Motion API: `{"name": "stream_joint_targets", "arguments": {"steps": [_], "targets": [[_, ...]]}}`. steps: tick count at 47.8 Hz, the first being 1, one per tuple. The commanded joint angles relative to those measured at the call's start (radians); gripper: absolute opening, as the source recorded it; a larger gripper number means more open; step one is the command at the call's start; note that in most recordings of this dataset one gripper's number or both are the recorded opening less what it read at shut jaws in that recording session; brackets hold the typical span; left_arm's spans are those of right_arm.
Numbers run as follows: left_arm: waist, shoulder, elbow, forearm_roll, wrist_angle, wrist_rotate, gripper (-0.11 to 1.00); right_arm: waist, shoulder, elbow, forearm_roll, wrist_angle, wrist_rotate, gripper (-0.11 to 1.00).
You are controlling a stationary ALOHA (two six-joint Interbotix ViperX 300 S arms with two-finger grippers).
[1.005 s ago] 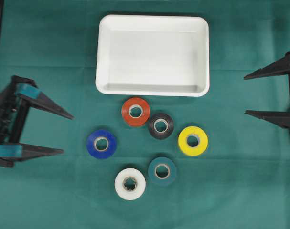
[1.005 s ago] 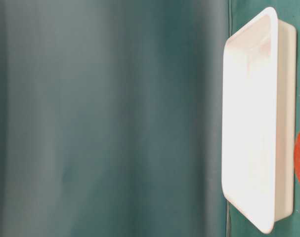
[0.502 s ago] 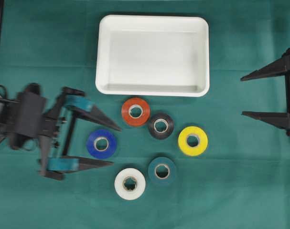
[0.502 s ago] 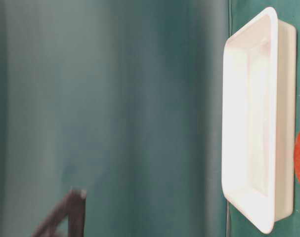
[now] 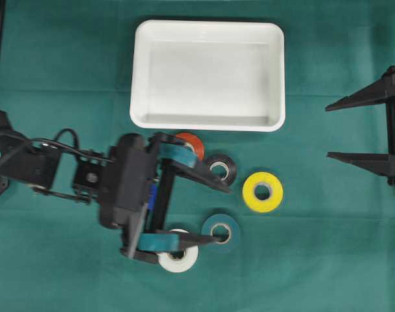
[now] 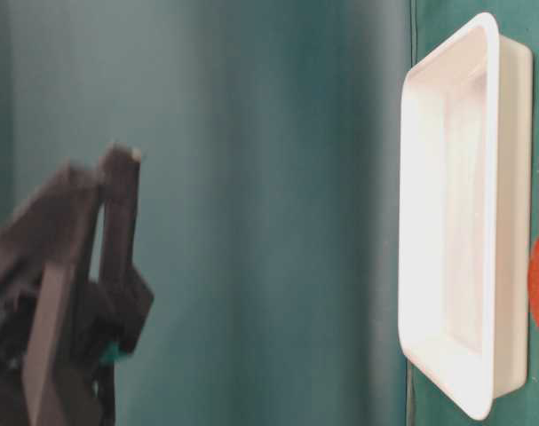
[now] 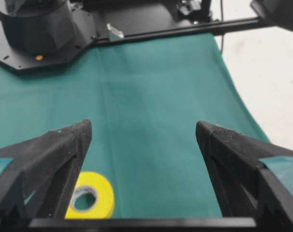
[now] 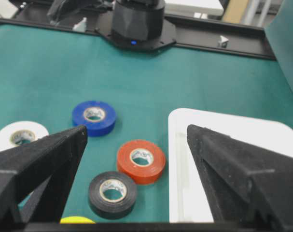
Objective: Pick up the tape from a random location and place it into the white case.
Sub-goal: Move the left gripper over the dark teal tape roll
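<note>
The white case [image 5: 207,122] lies empty at the back centre, also seen in the right wrist view [image 8: 223,125]. In front of it lie several tape rolls: red [image 5: 192,139], black [image 5: 221,170], yellow [image 5: 263,192], dark green [image 5: 221,233] and white [image 5: 179,259]. My left gripper [image 5: 224,214] hangs open above the rolls, one finger over the red and black rolls, the other over the white and green ones. The blue roll [image 8: 94,117] is hidden under that arm in the overhead view. My right gripper [image 5: 328,131] stands open at the right edge, holding nothing.
Green cloth covers the table. The left wrist view shows the yellow roll [image 7: 90,201] below the open left gripper [image 7: 143,125], with the right arm's black base [image 7: 40,29] beyond. The left arm's base [image 8: 136,19] stands across from the right gripper [image 8: 136,128].
My left arm has swung from the left edge rightward over the rolls, covering the blue one, jaws open throughout. The right gripper has barely shifted.
</note>
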State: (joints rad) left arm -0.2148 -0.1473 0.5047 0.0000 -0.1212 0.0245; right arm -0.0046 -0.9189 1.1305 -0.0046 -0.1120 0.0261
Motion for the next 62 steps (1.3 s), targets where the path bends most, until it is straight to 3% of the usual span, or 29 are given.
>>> {"name": "stream_joint_targets", "arguments": {"steps": [1,16,33,39,48,62], "targets": [[0.008,0.011,-0.060,0.002,0.028,0.000,0.99,0.000,0.006,-0.028,-0.005,-0.006,-0.002,0.92],[0.032,0.064,-0.155,-0.002,0.252,-0.044,0.99,-0.002,0.006,-0.028,-0.008,-0.002,-0.003,0.92],[0.023,0.206,-0.405,0.000,0.736,-0.080,0.99,0.000,0.006,-0.028,-0.008,0.012,-0.005,0.92],[0.020,0.247,-0.466,0.003,0.848,-0.086,0.99,0.000,0.006,-0.026,-0.008,0.015,-0.005,0.92],[0.020,0.288,-0.514,0.003,0.923,-0.098,0.99,0.000,0.012,-0.026,-0.008,0.017,-0.003,0.92],[0.020,0.293,-0.514,0.003,0.925,-0.101,0.99,0.000,0.018,-0.026,-0.008,0.017,-0.003,0.92]]}}
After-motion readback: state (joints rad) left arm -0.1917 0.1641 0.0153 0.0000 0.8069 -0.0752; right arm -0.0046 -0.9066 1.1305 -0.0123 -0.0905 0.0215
